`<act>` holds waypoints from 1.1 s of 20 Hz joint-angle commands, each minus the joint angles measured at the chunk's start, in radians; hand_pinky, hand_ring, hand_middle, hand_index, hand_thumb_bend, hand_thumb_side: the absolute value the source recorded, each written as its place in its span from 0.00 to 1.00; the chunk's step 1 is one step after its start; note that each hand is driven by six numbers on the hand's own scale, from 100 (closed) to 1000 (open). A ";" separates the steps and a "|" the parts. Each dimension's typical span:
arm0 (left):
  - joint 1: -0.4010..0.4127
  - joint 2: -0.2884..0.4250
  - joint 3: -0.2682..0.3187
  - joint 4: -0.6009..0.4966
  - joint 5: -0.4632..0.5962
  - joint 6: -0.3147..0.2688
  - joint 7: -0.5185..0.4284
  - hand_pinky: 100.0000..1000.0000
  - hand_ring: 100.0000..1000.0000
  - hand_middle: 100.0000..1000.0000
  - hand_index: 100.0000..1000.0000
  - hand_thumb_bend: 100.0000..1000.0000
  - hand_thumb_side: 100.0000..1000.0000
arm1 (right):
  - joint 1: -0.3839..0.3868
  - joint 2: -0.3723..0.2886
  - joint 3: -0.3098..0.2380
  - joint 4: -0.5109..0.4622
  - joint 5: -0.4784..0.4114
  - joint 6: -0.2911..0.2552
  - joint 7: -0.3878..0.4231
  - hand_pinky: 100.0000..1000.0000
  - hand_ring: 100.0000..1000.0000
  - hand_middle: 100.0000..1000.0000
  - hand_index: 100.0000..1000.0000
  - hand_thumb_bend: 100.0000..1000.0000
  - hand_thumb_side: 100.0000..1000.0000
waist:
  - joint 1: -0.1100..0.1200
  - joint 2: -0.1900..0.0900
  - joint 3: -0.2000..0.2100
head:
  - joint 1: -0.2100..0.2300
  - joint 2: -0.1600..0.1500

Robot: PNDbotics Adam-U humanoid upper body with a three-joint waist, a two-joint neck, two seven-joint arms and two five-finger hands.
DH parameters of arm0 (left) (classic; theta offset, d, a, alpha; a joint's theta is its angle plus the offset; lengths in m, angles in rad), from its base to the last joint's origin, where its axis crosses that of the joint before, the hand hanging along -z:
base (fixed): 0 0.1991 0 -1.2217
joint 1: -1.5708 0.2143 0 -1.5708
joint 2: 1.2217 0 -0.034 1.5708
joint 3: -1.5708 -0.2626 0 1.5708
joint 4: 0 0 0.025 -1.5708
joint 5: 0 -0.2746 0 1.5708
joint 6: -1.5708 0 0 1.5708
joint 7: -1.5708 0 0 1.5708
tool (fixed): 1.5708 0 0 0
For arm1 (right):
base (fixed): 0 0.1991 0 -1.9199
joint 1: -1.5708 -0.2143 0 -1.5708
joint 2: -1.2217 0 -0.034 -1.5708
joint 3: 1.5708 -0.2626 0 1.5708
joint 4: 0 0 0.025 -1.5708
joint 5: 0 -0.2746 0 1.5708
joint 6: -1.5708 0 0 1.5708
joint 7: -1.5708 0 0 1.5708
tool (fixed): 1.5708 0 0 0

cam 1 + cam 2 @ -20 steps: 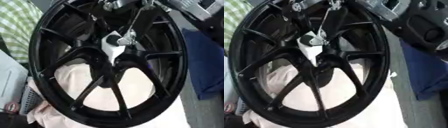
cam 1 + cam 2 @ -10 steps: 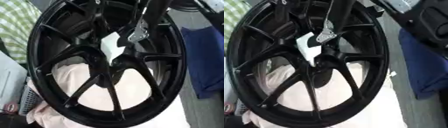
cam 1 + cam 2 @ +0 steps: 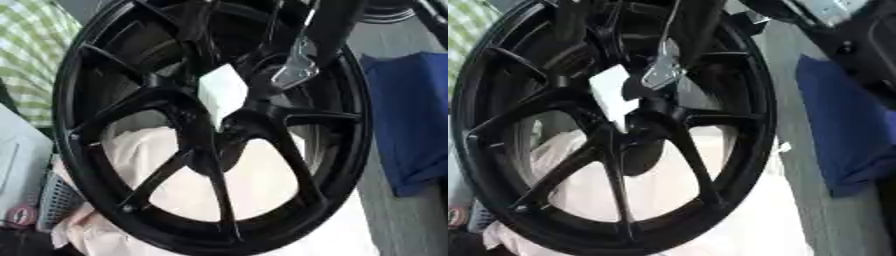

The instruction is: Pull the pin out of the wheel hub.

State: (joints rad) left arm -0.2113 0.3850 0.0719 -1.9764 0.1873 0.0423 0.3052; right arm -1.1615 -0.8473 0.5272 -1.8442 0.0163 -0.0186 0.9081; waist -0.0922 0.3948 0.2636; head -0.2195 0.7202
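Note:
A black spoked wheel (image 3: pixel 72 100) stands tilted and fills most of both views. At its hub sits a white blocky pin (image 3: pixel 221 95), sticking out toward me. My right hand (image 3: pixel 294 69) reaches down from the upper right, black with a silver part, just right of the pin and slightly above it. A narrow dark gap shows between that silver part and the pin. The hand is not holding the pin. The left hand shows in neither view.
A pale pink cloth (image 3: pixel 201 187) lies under and behind the wheel. A blue cloth (image 3: pixel 411 120) lies on the grey surface to the right. Green checked fabric (image 3: pixel 26 60) is at the upper left, a grey object (image 3: pixel 17 165) at the lower left.
The silver part of my right hand has shifted a little right of the white pin. The whole picture has also shifted, with the wheel showing about the same size.

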 commanded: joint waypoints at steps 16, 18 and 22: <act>-0.004 0.003 0.008 -0.006 0.002 -0.001 -0.008 0.67 0.72 0.56 0.65 0.25 0.72 | -0.010 0.004 0.057 0.036 0.128 0.104 -0.028 0.83 0.87 0.67 0.83 0.39 0.30 | 0.002 -0.030 0.008 | -0.035 0.030; -0.004 0.003 0.008 -0.006 0.002 -0.001 -0.008 0.67 0.72 0.56 0.65 0.25 0.72 | -0.010 0.007 0.062 0.041 0.126 0.103 -0.023 0.83 0.86 0.67 0.82 0.39 0.30 | 0.002 -0.030 0.008 | -0.035 0.029; -0.004 0.001 0.008 -0.006 0.001 -0.001 -0.009 0.67 0.72 0.56 0.65 0.25 0.72 | -0.009 0.012 0.072 0.045 0.132 0.105 -0.019 0.82 0.86 0.65 0.81 0.40 0.28 | 0.002 -0.028 0.008 | -0.032 0.004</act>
State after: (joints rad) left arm -0.2113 0.3763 0.0719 -1.9708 0.1878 0.0440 0.2995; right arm -1.1526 -0.8223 0.6065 -1.8001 0.1413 0.0860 0.8867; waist -0.0957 0.3937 0.2709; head -0.2494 0.7363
